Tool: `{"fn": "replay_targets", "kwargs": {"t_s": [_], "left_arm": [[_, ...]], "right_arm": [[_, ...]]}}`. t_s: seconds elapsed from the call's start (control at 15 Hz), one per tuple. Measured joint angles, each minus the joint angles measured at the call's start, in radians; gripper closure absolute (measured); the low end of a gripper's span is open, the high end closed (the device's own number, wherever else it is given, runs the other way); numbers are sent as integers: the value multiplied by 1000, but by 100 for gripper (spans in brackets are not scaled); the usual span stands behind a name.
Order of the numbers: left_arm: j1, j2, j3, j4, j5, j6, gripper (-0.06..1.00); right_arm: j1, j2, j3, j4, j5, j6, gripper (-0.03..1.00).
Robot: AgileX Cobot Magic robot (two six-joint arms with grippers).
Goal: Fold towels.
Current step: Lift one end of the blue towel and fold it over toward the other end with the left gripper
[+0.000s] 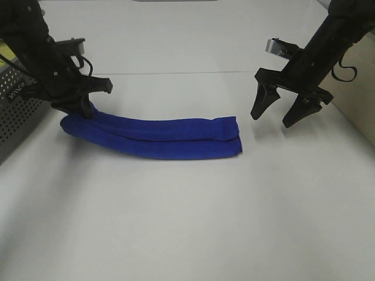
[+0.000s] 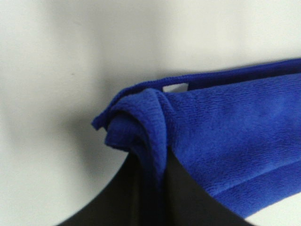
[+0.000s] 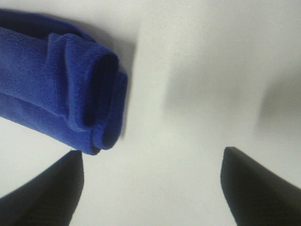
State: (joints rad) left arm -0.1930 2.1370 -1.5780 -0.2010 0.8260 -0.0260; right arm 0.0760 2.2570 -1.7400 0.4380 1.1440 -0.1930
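A royal-blue towel (image 1: 158,136) lies folded into a long narrow band across the middle of the white table. My left gripper (image 1: 84,110) is shut on the towel's left end, pinching the bunched corner (image 2: 141,122); a small white tag (image 2: 175,87) shows at the edge there. My right gripper (image 1: 282,115) is open and empty, hovering just right of the towel's right end (image 3: 89,99), apart from it, with both fingertips (image 3: 51,188) above bare table.
A grey perforated plastic basket (image 1: 17,111) stands at the left table edge beside my left arm. A beige surface (image 1: 357,88) borders the table at the far right. A seam (image 1: 187,73) crosses the table behind the towel.
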Motion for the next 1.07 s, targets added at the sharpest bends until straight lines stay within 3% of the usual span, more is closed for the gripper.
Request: {"fn": "replay_targets", "kwargs": {"t_s": [0.07, 0.2, 0.4, 0.47, 0.6, 0.8, 1.07], "left_arm": [[0, -37, -52, 34, 71, -29, 87], [0, -48, -135, 13, 157, -54, 87], [-30, -48, -209, -175, 188, -66, 87], [-45, -48, -212, -197, 185, -66, 87], [-112, -45, -212, -259, 149, -77, 87], [-215, 6, -212, -278, 27, -122, 87], [-273, 97, -212, -305, -104, -166, 85]], "right_arm": [[0, 0, 0, 0, 0, 0, 19], [0, 0, 0, 0, 0, 0, 19], [0, 0, 0, 0, 0, 0, 19], [0, 0, 0, 0, 0, 0, 19], [0, 0, 0, 0, 0, 0, 19], [-1, 0, 0, 0, 1, 0, 19], [-1, 0, 0, 0, 1, 0, 19]]}}
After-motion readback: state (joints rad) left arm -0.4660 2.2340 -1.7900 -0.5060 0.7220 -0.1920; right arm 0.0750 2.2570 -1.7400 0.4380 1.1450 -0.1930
